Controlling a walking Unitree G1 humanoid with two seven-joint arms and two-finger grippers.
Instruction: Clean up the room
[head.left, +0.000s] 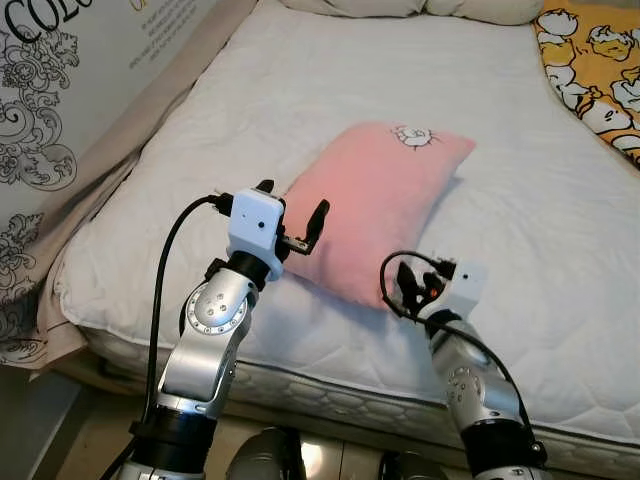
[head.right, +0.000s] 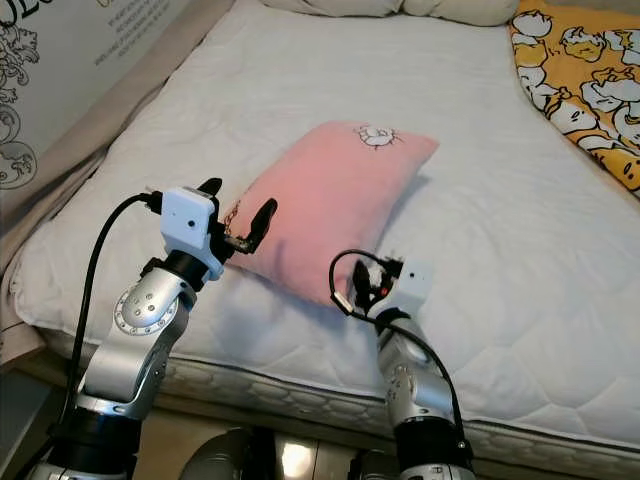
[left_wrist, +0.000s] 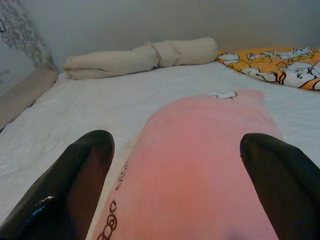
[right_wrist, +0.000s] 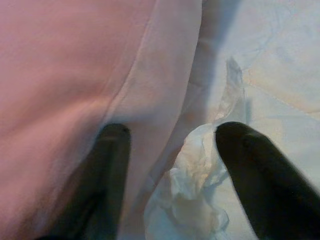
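Observation:
A pink pillow (head.left: 375, 205) with a small cartoon patch lies slantwise on the white mattress (head.left: 300, 80). My left gripper (head.left: 295, 205) hovers open at the pillow's near left corner. In the left wrist view its fingers (left_wrist: 80, 170) straddle the pillow (left_wrist: 200, 165). My right gripper (head.left: 415, 285) is low at the pillow's near edge, open. In the right wrist view one fingertip (right_wrist: 115, 150) rests by the pillow's seam (right_wrist: 65, 75). The other is beside a crumpled white tissue (right_wrist: 192, 185) lying on the sheet between the fingers.
A rolled beige blanket (left_wrist: 140, 57) lies at the head of the bed. A yellow duck-print quilt (head.left: 595, 60) covers the far right corner. A wall with ornate print (head.left: 40, 120) and a beige cloth (head.left: 110, 170) run along the bed's left side.

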